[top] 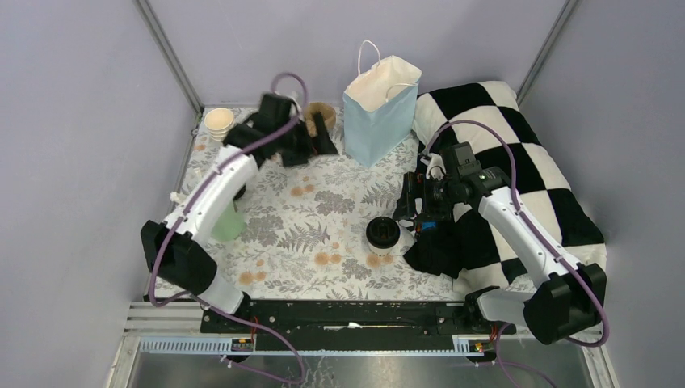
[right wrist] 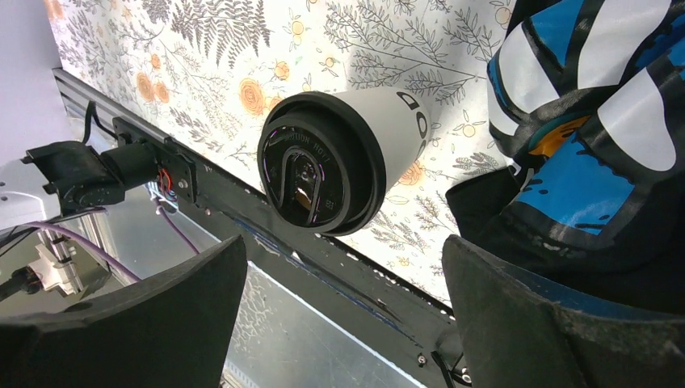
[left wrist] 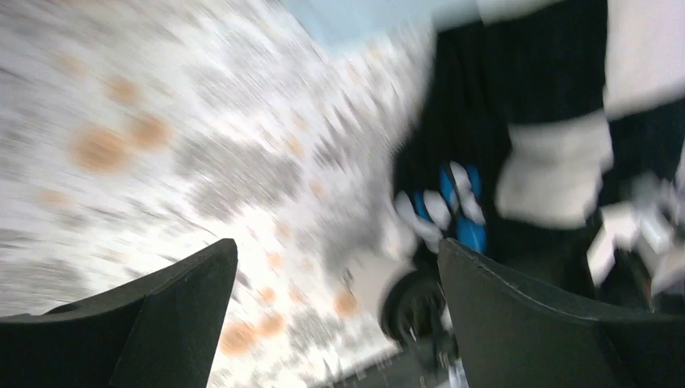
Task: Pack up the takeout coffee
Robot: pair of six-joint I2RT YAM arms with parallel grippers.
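Observation:
One takeout coffee [top: 383,234], a small white paper cup with a round black lid, stands upright on the floral tablecloth right of the middle. It shows near the middle of the right wrist view [right wrist: 339,162], and the left wrist view shows it blurred [left wrist: 412,303]. A second lidded cup does not show. My right gripper [top: 412,214] is open and empty just right of the cup; in its own view [right wrist: 343,315] the cup lies beyond the fingertips. My left gripper [top: 319,137] is open and empty at the back, left of the blue paper bag [top: 380,105]; its own view [left wrist: 335,315] is blurred by motion.
A black-and-white checkered cushion [top: 517,162] fills the right side. A black cloth with blue and white print [right wrist: 582,121] lies by the cup. A stack of cream cups [top: 218,121] and a brown object [top: 319,111] stand at the back left. A mint-green cup [top: 229,224] stands under the left arm.

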